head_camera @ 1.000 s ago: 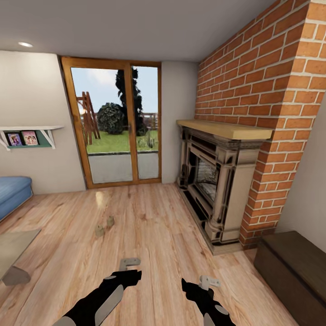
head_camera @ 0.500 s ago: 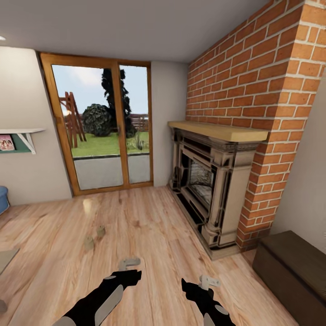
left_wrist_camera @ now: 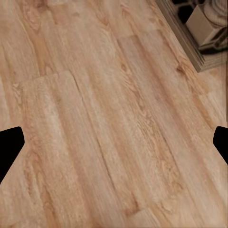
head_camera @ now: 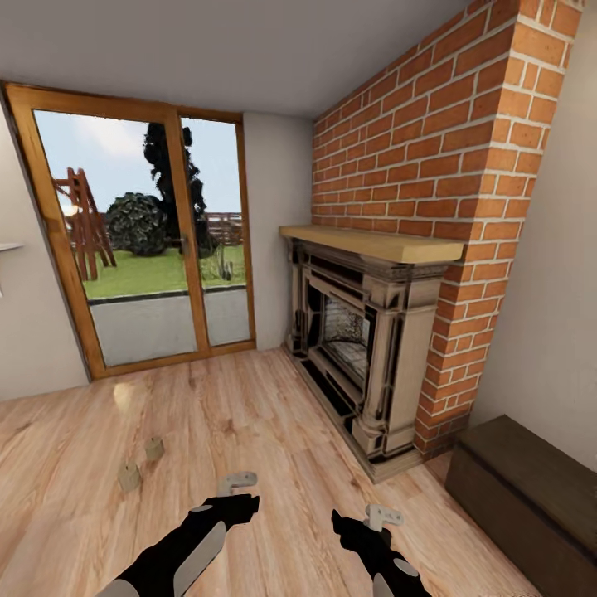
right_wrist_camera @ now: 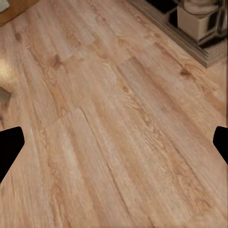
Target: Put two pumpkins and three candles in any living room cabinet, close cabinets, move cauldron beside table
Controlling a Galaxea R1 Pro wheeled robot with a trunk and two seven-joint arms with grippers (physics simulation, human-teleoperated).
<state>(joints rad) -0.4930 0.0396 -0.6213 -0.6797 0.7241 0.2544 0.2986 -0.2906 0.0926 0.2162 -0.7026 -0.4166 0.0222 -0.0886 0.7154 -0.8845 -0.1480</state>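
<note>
Two candles stand on the plank floor at the left in the head view, one nearer [head_camera: 128, 478] and one slightly farther [head_camera: 154, 448], both beige stubs. The dark brown cabinet [head_camera: 521, 487] sits low against the right wall, its front shut. My left gripper [head_camera: 238, 481] hovers over bare floor, right of the candles and apart from them. In the left wrist view its black fingertips [left_wrist_camera: 9, 148] stand wide apart with only planks between them. My right gripper [head_camera: 382, 516] is likewise open over floor, its fingertips [right_wrist_camera: 221, 140] spread. Pumpkins, cauldron and table are out of view.
An ornate stone fireplace [head_camera: 365, 332] with a pale wood mantel projects from the red brick chimney [head_camera: 431, 141] between the candles and the cabinet. A glass patio door [head_camera: 141, 249] fills the far wall. The fireplace's base corner [left_wrist_camera: 202, 28] shows in the left wrist view.
The camera has turned to the right: door, fireplace and candles slid left in the picture, sofa and table corner left it, and the wall shelf almost did. Both arms hold the same pose.
</note>
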